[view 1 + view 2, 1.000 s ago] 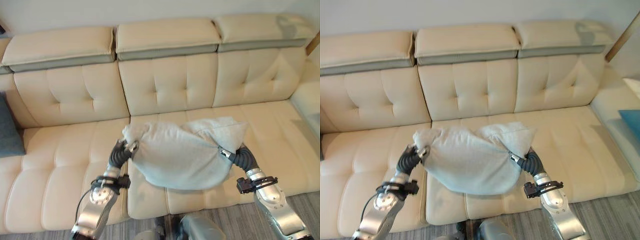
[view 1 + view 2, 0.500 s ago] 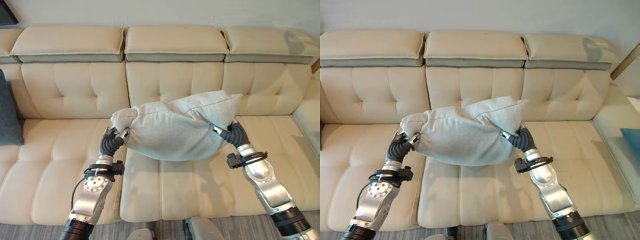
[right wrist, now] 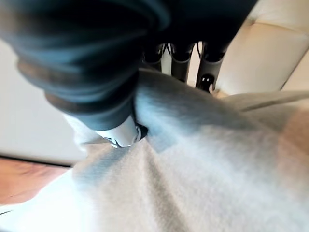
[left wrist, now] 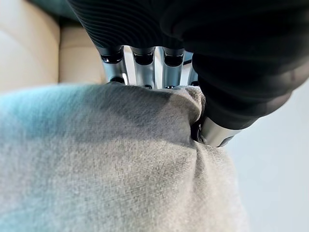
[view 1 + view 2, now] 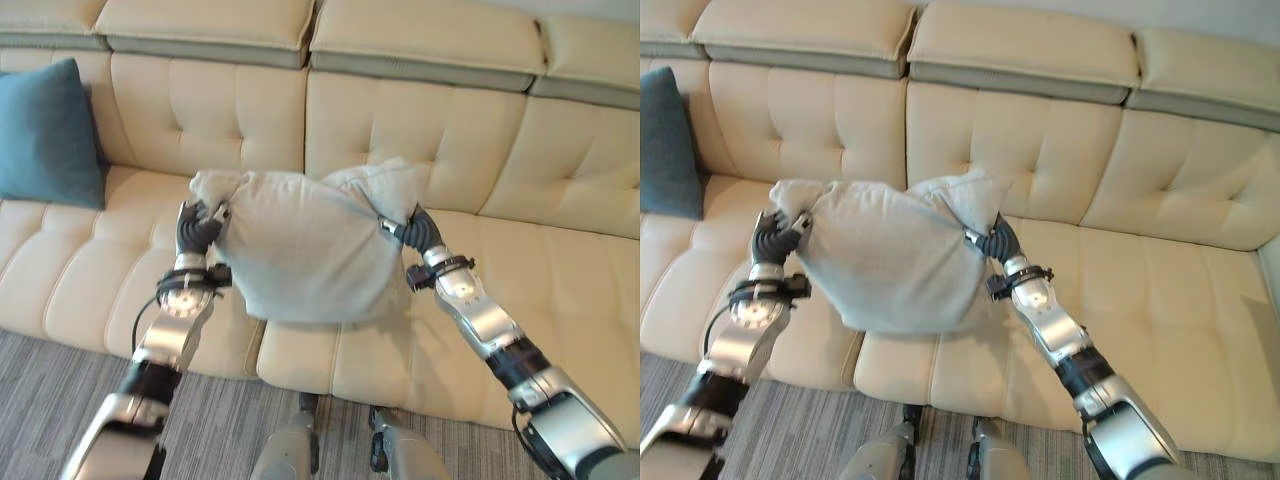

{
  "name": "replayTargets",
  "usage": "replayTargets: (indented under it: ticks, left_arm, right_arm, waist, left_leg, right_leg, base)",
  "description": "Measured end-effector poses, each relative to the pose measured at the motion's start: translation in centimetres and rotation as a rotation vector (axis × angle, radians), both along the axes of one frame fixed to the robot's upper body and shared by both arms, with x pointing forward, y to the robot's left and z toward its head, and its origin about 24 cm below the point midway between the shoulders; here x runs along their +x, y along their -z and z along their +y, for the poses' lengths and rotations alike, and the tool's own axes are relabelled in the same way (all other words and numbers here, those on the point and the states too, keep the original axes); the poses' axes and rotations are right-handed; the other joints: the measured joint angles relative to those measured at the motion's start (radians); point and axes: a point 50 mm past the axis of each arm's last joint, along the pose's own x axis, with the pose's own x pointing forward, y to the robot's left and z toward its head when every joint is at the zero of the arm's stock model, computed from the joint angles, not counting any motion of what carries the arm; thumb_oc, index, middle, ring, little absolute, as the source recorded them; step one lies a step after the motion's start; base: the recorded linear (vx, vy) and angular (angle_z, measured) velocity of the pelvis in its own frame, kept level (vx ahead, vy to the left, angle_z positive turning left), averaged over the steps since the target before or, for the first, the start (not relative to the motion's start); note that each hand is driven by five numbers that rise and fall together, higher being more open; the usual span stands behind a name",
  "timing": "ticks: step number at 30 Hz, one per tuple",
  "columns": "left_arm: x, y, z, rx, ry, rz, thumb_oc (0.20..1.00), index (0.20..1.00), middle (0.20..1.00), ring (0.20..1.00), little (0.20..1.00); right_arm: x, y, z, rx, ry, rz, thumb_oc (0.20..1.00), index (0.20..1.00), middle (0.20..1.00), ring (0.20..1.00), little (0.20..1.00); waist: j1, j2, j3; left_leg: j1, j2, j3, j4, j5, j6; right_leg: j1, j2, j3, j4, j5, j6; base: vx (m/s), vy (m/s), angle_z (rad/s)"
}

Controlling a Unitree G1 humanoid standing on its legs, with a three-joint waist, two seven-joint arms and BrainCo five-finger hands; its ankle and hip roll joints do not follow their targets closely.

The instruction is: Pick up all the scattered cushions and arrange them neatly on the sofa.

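The left hand point(image 5: 197, 226) sat just left of centre in the head views, its fingers point(image 4: 145, 67) curled over one bunched corner of a soft, pale grey fabric cushion point(image 5: 305, 245), with the thumb pressed into the cloth from the other side. Over on the right, the right hand point(image 5: 408, 231) had the opposite corner, its fingers point(image 3: 181, 65) hooked over the fold and its thumb clamped beneath, so the fabric was pinched on both sides.

Between the two hands the pale grey cushion hung in the middle of the frame, sagging downward in a rounded belly, lifted clear above the seat of the cream, button-tufted leather sofa point(image 5: 560, 270). Its lower edge dangled over the front of the seat, near the seam between two seat sections, and its upper corners stood up in small peaks beside each hand.

Behind it the sofa's backrest ran across the top of the frame, capped by padded headrests. At the upper left, a dark teal square cushion point(image 5: 50, 135) leaned upright against the backrest, well apart from the held one. Along the bottom of the frame lay a grey, striped wood-look floor point(image 5: 60, 390).
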Motion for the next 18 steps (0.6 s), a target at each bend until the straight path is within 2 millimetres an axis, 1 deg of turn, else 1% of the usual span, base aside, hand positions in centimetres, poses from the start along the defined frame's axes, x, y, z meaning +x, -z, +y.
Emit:
replayTargets:
  ticks: [1,2,3,4,5,6,7,8,9,10,11,13,15,16,17,18]
  left_arm:
    - [1.2,-1.5,-0.3,0.032,-0.001,-0.017,0.2,0.2,0.2,0.2,0.2]
    - [1.6,-2.5,-0.6,0.038,0.001,-0.039,0.2,0.2,0.2,0.2,0.2]
    - [2.1,-3.7,-0.8,0.051,-0.007,-0.072,0.2,0.2,0.2,0.2,0.2]
    - [2.7,-4.6,-0.9,0.078,-0.013,-0.08,0.2,0.2,0.2,0.2,0.2]
    - [3.3,-6.0,-1.1,0.104,-0.019,-0.098,0.2,0.2,0.2,0.2,0.2]
    - [3.9,-8.6,-1.3,0.111,-0.028,-0.156,0.2,0.2,0.2,0.2,0.2]
    - [4.2,-9.5,-1.4,0.118,-0.04,-0.169,0.2,0.2,0.2,0.2,0.2]
    - [4.7,-11.4,-1.3,0.119,-0.064,-0.194,0.398,0.398,0.398,0.398,0.398]
    - [4.7,-12.2,-1.5,0.108,-0.062,-0.214,0.501,0.501,0.501,0.501,0.501]
    - [4.7,-12.6,-1.6,0.101,-0.06,-0.226,1.0,1.0,1.0,1.0,1.0]
    - [4.9,-13.0,-1.4,0.113,-0.076,-0.221,1.0,1.0,1.0,1.0,1.0]
    - [5.4,-13.7,-0.5,0.149,-0.132,-0.183,1.0,1.0,1.0,1.0,1.0]
    - [5.6,-15.0,-0.2,0.185,-0.153,-0.174,1.0,1.0,1.0,1.0,1.0]
    - [5.6,-15.5,-0.1,0.198,-0.157,-0.17,1.0,1.0,1.0,1.0,1.0]
    - [5.5,-16.3,-0.1,0.211,-0.157,-0.183,1.0,1.0,1.0,1.0,1.0]
    - [5.4,-16.5,-0.1,0.214,-0.153,-0.19,1.0,1.0,1.0,1.0,1.0]
  right_arm:
    - [1.1,-1.1,-0.1,-0.006,0.034,-0.009,0.2,0.2,0.2,0.2,0.2]
    - [1.4,-1.9,-0.2,-0.003,0.049,-0.026,0.2,0.2,0.2,0.2,0.2]
    - [1.8,-2.7,-0.1,0.004,0.067,-0.048,0.2,0.2,0.2,0.2,0.2]
    - [2.2,-3.3,-0.3,0.007,0.087,-0.053,0.2,0.2,0.2,0.2,0.2]
    - [2.7,-4.3,-0.4,0.008,0.105,-0.07,0.2,0.2,0.2,0.2,0.2]
    - [3.1,-6.7,-0.2,0.026,0.114,-0.13,0.2,0.2,0.2,0.2,0.2]
    - [3.2,-7.6,-0.1,0.026,0.118,-0.159,0.2,0.2,0.2,0.2,0.2]
    - [3.5,-9.4,0.1,0.027,0.121,-0.195,0.2,0.2,0.2,0.2,0.2]
    - [3.5,-10.2,0.2,0.031,0.123,-0.216,0.2,0.2,0.2,0.2,0.2]
    - [3.5,-10.6,0.1,0.038,0.127,-0.229,0.2,0.2,0.2,0.2,0.2]
    - [3.5,-11.0,-0.2,0.048,0.141,-0.237,1.0,1.0,1.0,1.0,1.0]
    - [3.8,-11.5,-0.2,0.049,0.153,-0.246,1.0,1.0,1.0,1.0,1.0]
    - [3.9,-12.6,-0.4,0.068,0.164,-0.271,1.0,1.0,1.0,1.0,1.0]
    - [4.0,-13.4,-0.6,0.072,0.172,-0.281,1.0,1.0,1.0,1.0,1.0]
    - [4.0,-14.6,-1.0,0.073,0.182,-0.306,1.0,1.0,1.0,1.0,1.0]
    - [4.0,-15.1,-1.4,0.079,0.19,-0.315,1.0,1.0,1.0,1.0,1.0]
  waist:
    - [0.003,0.005,0.018]
    - [0.003,0.011,0.035]
    - [0.005,0.016,0.055]
    - [0.005,0.02,0.063]
    - [0.005,0.024,0.075]
    - [0.003,0.028,0.105]
    - [0.003,0.029,0.108]
    - [0.001,0.031,0.118]
    - [0.0,0.032,0.125]
    - [0.0,0.036,0.132]
    - [-0.001,0.042,0.139]
    - [-0.006,0.045,0.145]
    - [-0.006,0.045,0.147]
    - [-0.008,0.045,0.15]
    - [-0.008,0.044,0.156]
    - [-0.009,0.044,0.159]
  left_leg:
    - [-0.014,-0.001,-0.001,0.0,0.003,-0.001]
    - [-0.02,-0.003,-0.001,-0.002,0.005,-0.003]
    - [-0.025,-0.006,0.004,-0.004,0.006,-0.003]
    - [-0.035,-0.007,0.004,-0.002,0.006,-0.003]
    - [-0.048,-0.008,0.002,-0.001,0.007,-0.002]
    - [-0.065,-0.009,0.003,-0.001,0.012,0.0]
    - [-0.078,-0.01,0.003,-0.003,0.016,0.006]
    - [-0.095,-0.01,0.002,-0.008,0.027,0.012]
    - [-0.101,-0.01,0.003,-0.01,0.027,0.013]
    - [-0.101,-0.009,0.003,-0.01,0.027,0.013]
    - [-0.102,-0.009,0.002,-0.011,0.027,0.013]
    - [-0.109,-0.009,0.001,-0.011,0.027,0.013]
    - [-0.129,-0.01,-0.001,-0.011,0.027,0.013]
    - [-0.135,-0.01,-0.002,-0.011,0.027,0.013]
    - [-0.144,-0.011,-0.007,-0.011,0.027,0.013]
    - [-0.147,-0.011,-0.009,-0.011,0.027,0.013]
  right_leg:
    - [-0.013,-0.001,0.0,-0.001,0.003,0.001]
    - [-0.019,-0.004,0.0,-0.005,0.003,0.001]
    - [-0.023,-0.008,0.0,-0.013,0.02,0.005]
    - [-0.029,-0.008,-0.001,-0.02,0.022,0.004]
    - [-0.036,-0.009,-0.003,-0.028,0.03,0.0]
    - [-0.048,-0.009,-0.005,-0.038,0.042,-0.005]
    - [-0.058,-0.009,-0.008,-0.045,0.054,-0.015]
    - [-0.076,-0.008,-0.011,-0.049,0.063,-0.023]
    - [-0.082,-0.008,-0.013,-0.049,0.064,-0.024]
    - [-0.082,-0.008,-0.014,-0.049,0.064,-0.024]
    - [-0.082,-0.008,-0.014,-0.049,0.064,-0.025]
    - [-0.086,-0.008,-0.014,-0.049,0.064,-0.025]
    - [-0.104,-0.009,-0.014,-0.049,0.064,-0.025]
    - [-0.109,-0.01,-0.015,-0.049,0.064,-0.025]
    - [-0.116,-0.01,-0.018,-0.049,0.064,-0.025]
    - [-0.118,-0.011,-0.02,-0.049,0.064,-0.025]
  base:
    - [-0.04,0.027,0.04]
    - [-0.06,0.048,-0.02]
    - [-0.05,0.035,-0.02]
    - [-0.02,0.034,0.01]
    - [-0.01,0.042,0.05]
    - [-0.02,0.043,0.05]
    - [-0.03,0.063,0.02]
    - [-0.02,0.033,0.02]
    - [0.01,0.041,0.03]
    - [0.0,0.026,0.04]
    - [0.0,0.026,0.05]
    - [-0.01,0.018,0.06]
    - [-0.01,0.012,0.06]
    - [0.02,0.001,0.09]
    - [0.04,-0.001,0.09]
    - [0.03,0.001,0.09]
